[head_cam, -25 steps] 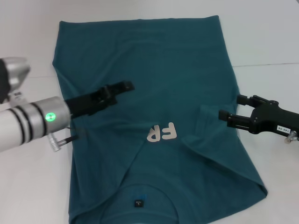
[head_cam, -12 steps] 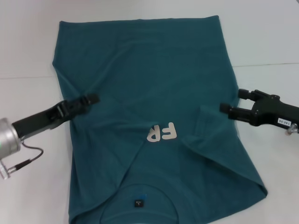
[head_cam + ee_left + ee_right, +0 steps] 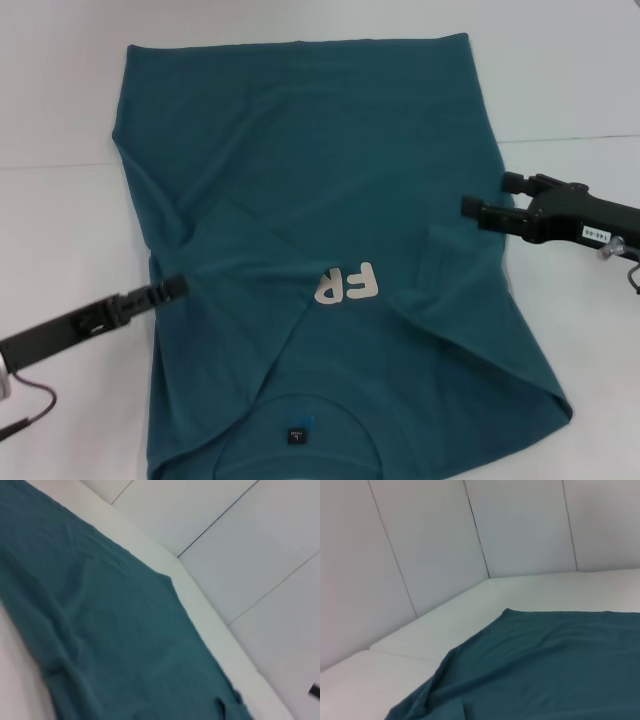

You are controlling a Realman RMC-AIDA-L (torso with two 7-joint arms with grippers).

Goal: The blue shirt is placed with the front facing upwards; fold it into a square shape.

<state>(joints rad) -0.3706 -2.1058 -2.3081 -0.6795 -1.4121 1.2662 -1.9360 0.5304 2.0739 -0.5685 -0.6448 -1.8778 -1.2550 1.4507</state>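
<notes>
Two grippers flank the shirt, and neither holds any cloth. The right gripper shows two dark fingers spread apart, open, with nothing between them; it hangs at the shirt's right edge, about level with the folded-in right sleeve. The left gripper is seen edge-on, so I cannot tell whether its fingers are parted or together; its tip sits at the shirt's left edge, over the line where the left side is folded in. Both arms run outward from there over the white table, the left toward the near left corner, the right off the right side.

Spread on the table, the shirt lies with its collar and small neck label nearest the robot and its hem at the far side. Both sleeves look turned in over the body, and the white letters are partly covered by the left fold, so only part of the word shows. The cloth is wrinkled along both folded sides.

By my reading, the sideways folds are done and the lengthwise fold is next. That would call for each gripper to take one corner at the same end of the shirt, lift evenly, and carry that end over toward the other so the edges meet squarely.

No containers are in view.
</notes>
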